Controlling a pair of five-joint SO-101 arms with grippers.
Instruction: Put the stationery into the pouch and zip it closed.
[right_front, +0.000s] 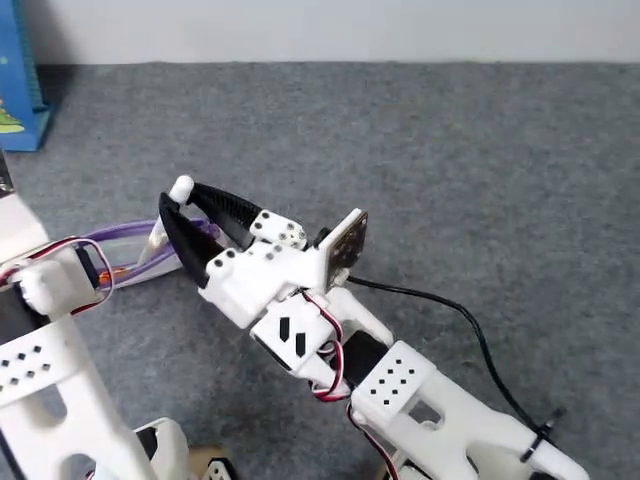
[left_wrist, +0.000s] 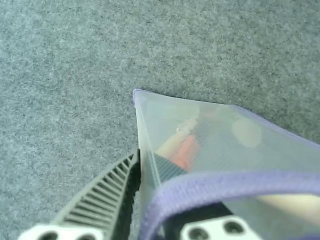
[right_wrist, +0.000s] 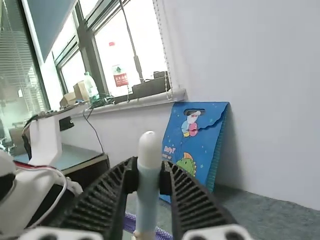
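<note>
A translucent pouch with a purple zip edge holds an orange and a beige item. My left gripper is shut on the pouch's open edge, one ribbed finger outside the wall. In the high view the pouch lies at the left, beside the left arm. My right gripper is shut on a white pen with a rounded tip, held tilted with its lower end inside the pouch's mouth. In the right wrist view the pen stands between the two black fingers.
A blue gift bag leans at the far left against the white wall. A black cable trails over the grey felt table to the right of the right arm.
</note>
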